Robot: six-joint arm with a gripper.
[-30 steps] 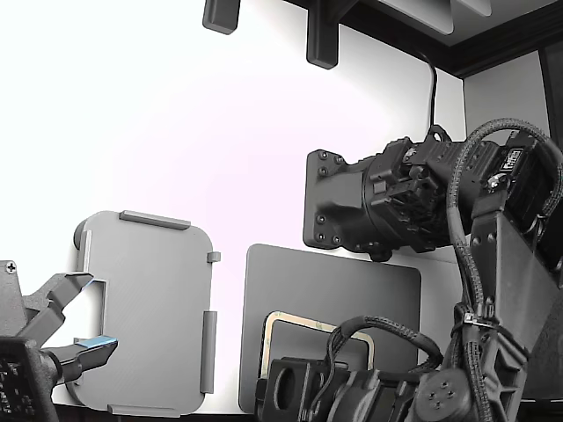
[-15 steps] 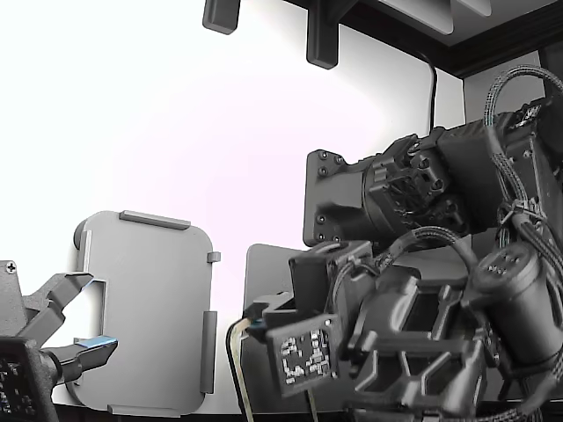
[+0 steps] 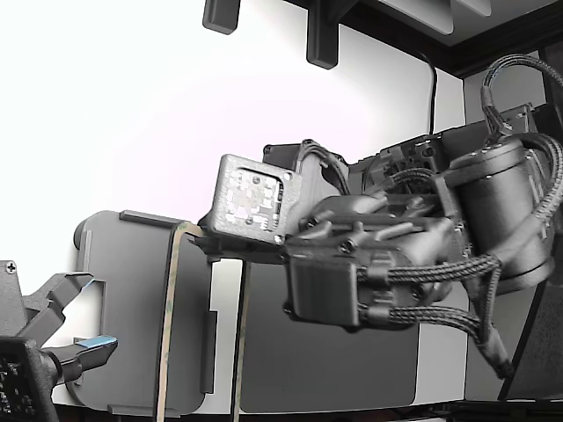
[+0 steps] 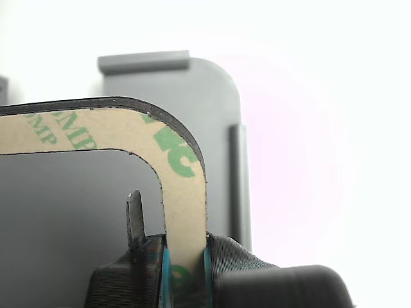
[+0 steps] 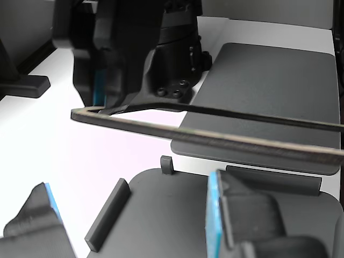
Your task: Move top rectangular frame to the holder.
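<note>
on the exterior view's left stands a second, idle gripper (image 3: 66, 321), its jaws apart and empty, at the near-left edge of the holder (image 3: 123, 308). the holder lies flat on the white worktop (image 3: 132, 114), nothing seated in it yet. a second ago the top rectangular frame (image 3: 171, 325) lay on the dark grey mat (image 3: 352, 369) to the right; it has since been lifted clear and carried leftward, and now hangs above the holder's right portion, not touching it. the other view shows it roughly level in the air with a clear gap beneath. the end effector (image 4: 185, 269) is closed on one side bar of the frame near a corner, blue pads pressing the tan border from both sides, as the wrist view shows. judgement: pick-up is complete and transport well advanced; remaining work is alignment within the raised tabs (image 3: 155, 219), lowering and release. the thin frame, held by one side only, may sag or catch on a tab.
</note>
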